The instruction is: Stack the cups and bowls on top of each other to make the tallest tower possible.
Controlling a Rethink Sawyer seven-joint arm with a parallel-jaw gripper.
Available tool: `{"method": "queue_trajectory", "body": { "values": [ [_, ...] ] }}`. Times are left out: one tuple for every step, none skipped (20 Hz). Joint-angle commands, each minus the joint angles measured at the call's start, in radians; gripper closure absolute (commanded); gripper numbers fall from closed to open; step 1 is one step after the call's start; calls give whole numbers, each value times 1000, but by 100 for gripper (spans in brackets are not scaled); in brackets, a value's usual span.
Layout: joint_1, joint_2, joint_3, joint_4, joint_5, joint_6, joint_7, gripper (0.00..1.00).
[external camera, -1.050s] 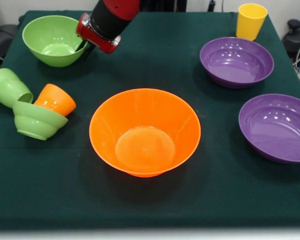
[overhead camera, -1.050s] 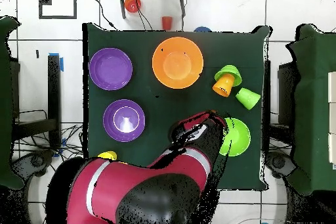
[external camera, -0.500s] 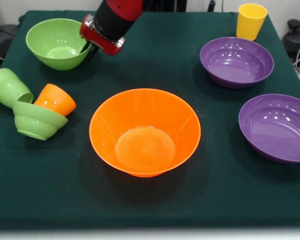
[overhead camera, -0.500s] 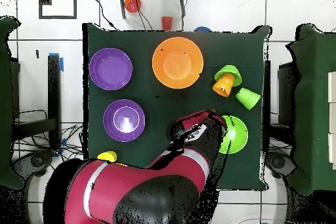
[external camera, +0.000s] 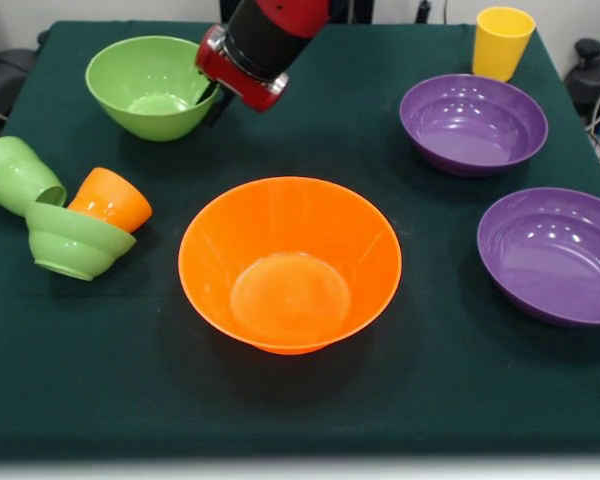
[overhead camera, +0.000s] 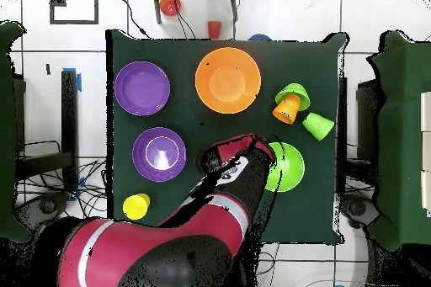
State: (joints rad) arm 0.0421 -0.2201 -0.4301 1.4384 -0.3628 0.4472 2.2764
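As medium green bowl [external camera: 152,85] shifted toward large orange bowl [external camera: 290,262] over 1 s, gripper [external camera: 216,100] grasps its rim; transfer under way, nesting pending.

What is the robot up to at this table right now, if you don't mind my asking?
The arm's gripper is at the rim of the medium light-green bowl, and the bowl has slid along the table with it over the last second, toward the middle. No tower exists yet: the large orange bowl sits empty at the centre, and the two purple bowls and the yellow cup stand apart. The green cup, orange cup and small green bowl lie tipped in a cluster.
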Motion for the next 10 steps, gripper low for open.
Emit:
{"method": "queue_trajectory", "body": {
  "values": [
    [22,-49,115,-80,73,130,52,100],
    [25,-56,111,-77,76,136,49,100],
    [30,-71,109,-66,77,141,45,100],
    [31,-77,108,-65,78,147,42,100],
    [33,-88,107,-58,81,155,39,100],
    [35,-93,107,-58,82,163,36,100],
    [36,-99,108,-60,85,173,33,100],
    [36,-102,109,-59,88,176,33,100],
    [31,-103,113,-66,94,181,33,100],
    [31,-107,113,-66,94,184,32,100]
  ]
}}
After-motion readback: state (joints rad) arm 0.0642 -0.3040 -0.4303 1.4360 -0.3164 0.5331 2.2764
